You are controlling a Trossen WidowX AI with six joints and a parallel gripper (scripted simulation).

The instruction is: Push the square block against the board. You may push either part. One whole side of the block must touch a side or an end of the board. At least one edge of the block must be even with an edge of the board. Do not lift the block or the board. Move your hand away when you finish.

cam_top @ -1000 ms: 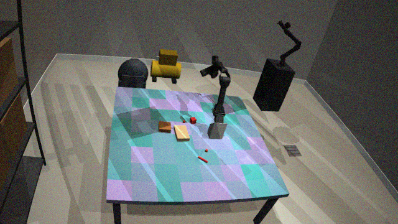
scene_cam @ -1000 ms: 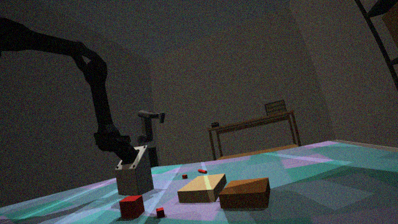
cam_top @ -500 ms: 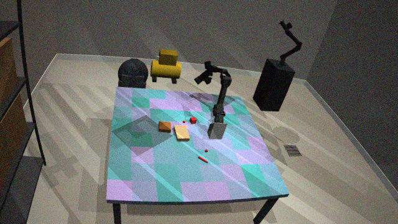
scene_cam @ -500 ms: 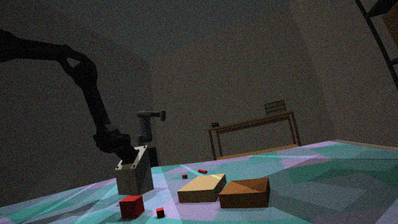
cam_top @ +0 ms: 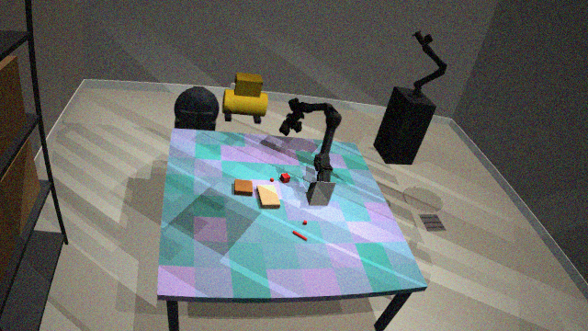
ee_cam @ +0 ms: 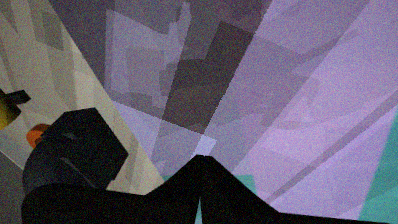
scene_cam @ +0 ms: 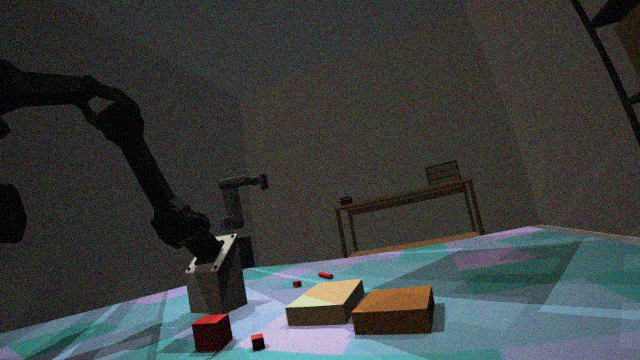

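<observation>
The gripper [cam_top: 288, 125] hangs high over the far edge of the table [cam_top: 294, 271], its fingers pressed together on nothing. In the wrist view they are a dark mass cut off by the lower frame edge, only a thin seam between them, and neither block nor board appears there. The square block [cam_top: 243, 187], flat and orange-brown, lies mid-table just left of the board [cam_top: 268, 195], a pale yellow-tan slab. From the top the 2 look slightly apart; from the exterior view their near corners [scene_cam: 356, 311] seem to meet, and contact cannot be judged. The board's long axis runs toward the near edge, tilted slightly right
</observation>
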